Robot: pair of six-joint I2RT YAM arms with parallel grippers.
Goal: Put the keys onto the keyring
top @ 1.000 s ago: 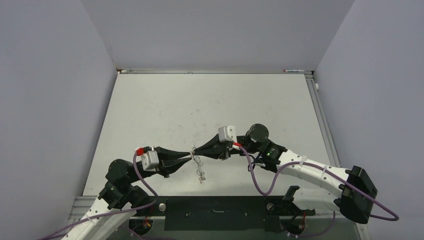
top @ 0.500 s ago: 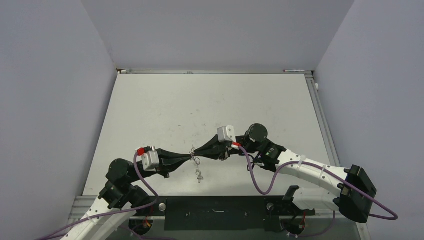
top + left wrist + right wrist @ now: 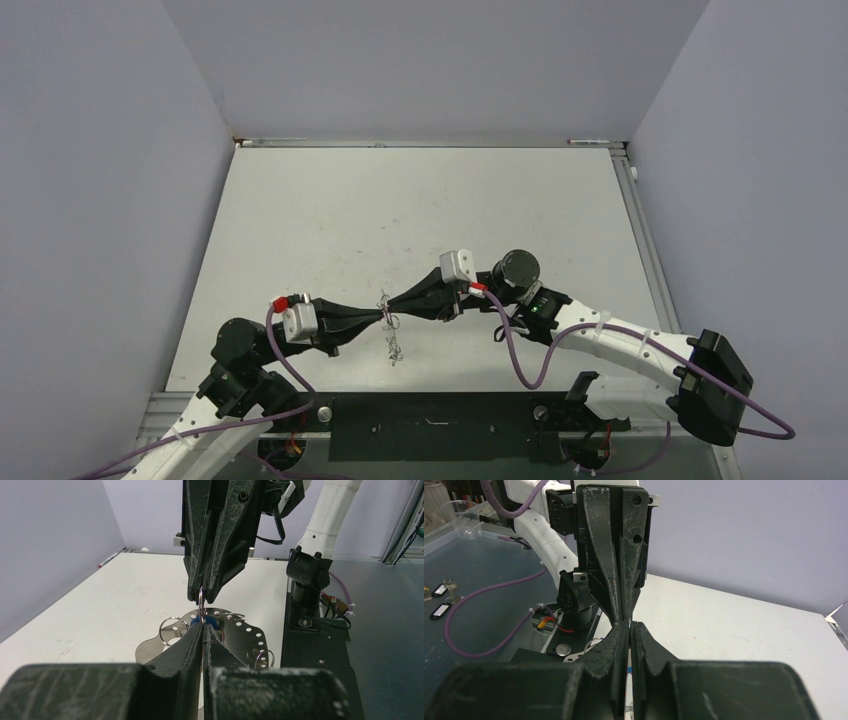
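Note:
My left gripper and right gripper meet tip to tip above the table's near middle. Both are shut. In the left wrist view my left gripper pinches at a thin wire loop; the blue key shows just past the fingertips. My right gripper comes down from above, shut on a thin wire loop. The keyring, silvery with holes and small wire loops along its rim, hangs below the tips. In the right wrist view my right gripper is shut; the keyring's edge shows beside it. The red key is hidden.
The black base plate runs along the near edge under the arms. In the right wrist view, off the table at left, lie tagged keys and a clear plastic cup. Grey walls close the table on three sides.
My left gripper's jaws were open a second ago and have closed at the right gripper's tips. The hanging keyring has swung slightly to the left. The right gripper has shifted a little.

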